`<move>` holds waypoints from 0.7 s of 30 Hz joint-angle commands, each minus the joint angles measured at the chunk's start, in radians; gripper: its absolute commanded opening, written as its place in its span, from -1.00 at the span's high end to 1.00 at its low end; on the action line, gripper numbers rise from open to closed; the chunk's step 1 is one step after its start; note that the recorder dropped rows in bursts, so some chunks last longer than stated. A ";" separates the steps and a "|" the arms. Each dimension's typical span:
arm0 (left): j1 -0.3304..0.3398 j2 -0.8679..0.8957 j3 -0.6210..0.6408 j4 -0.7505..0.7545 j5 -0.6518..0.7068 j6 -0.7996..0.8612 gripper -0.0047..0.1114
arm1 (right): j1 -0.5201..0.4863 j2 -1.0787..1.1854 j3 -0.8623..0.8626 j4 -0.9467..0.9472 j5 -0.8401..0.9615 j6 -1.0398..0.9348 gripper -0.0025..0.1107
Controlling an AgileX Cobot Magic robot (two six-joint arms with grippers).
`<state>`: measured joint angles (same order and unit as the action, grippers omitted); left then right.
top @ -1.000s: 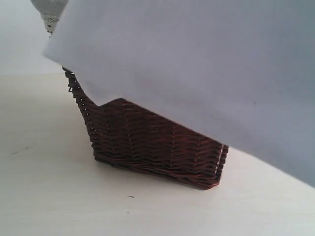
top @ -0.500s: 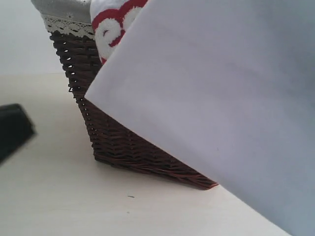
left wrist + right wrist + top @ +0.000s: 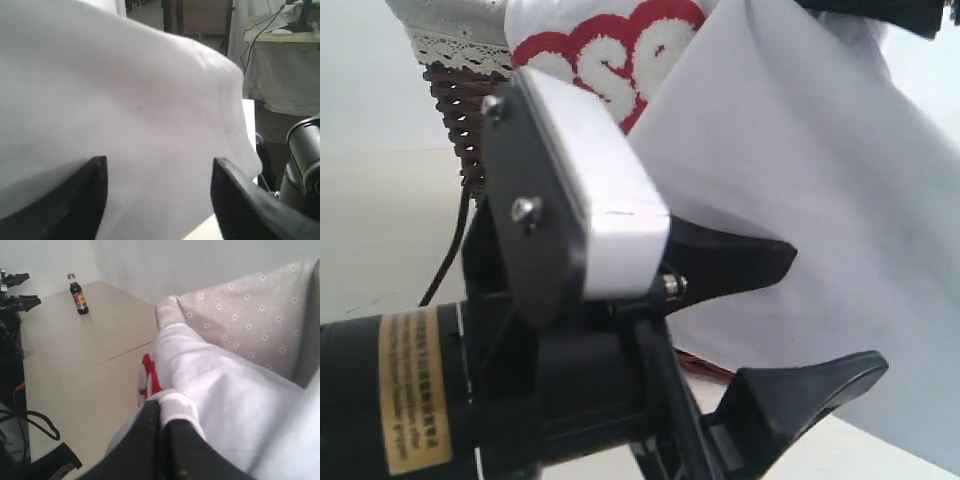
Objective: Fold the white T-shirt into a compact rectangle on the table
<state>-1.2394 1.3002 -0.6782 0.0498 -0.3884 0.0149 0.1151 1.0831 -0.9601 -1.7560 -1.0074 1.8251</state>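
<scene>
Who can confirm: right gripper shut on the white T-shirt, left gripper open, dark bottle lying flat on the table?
One error: the dark bottle stands upright on the table, per the right wrist view. Rest holds: right gripper shut on the white T-shirt, left gripper open.

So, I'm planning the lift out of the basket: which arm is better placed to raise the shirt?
Right, probably. The right gripper is shut on a fold of the white T-shirt by the basket, so it can just rise. The left gripper has its jaws open, cloth hanging before them, ungripped.
</scene>
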 commanded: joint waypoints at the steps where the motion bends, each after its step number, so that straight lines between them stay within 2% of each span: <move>1: 0.023 0.020 -0.058 -0.072 -0.010 0.113 -0.04 | 0.002 0.002 0.036 0.012 0.059 -0.022 0.96; 5: 0.034 0.002 -0.063 -0.124 0.027 0.340 0.00 | 0.002 0.000 0.036 0.012 0.052 -0.018 0.96; 8: 0.013 -0.008 -0.063 -0.124 0.121 0.655 -0.11 | 0.002 0.000 0.036 0.012 0.052 -0.018 0.96; 13: 0.019 -0.008 -0.063 -0.217 0.058 1.034 -0.13 | 0.002 0.000 0.036 0.012 0.052 0.001 0.96; 15: 0.021 -0.008 -0.063 -0.296 0.031 1.173 -0.13 | 0.002 0.000 0.036 0.012 0.048 0.000 0.96; 19: 0.021 -0.008 -0.063 -0.568 -0.038 1.549 -0.12 | 0.002 0.000 0.036 0.012 0.043 0.000 0.96; 21: 0.021 0.002 -0.063 -0.647 -0.096 1.666 -0.10 | 0.002 0.000 0.036 0.012 0.041 0.000 0.96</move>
<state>-1.2210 1.3009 -0.7339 -0.4464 -0.3984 1.4858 0.1151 1.0831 -0.9294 -1.7542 -0.9727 1.8239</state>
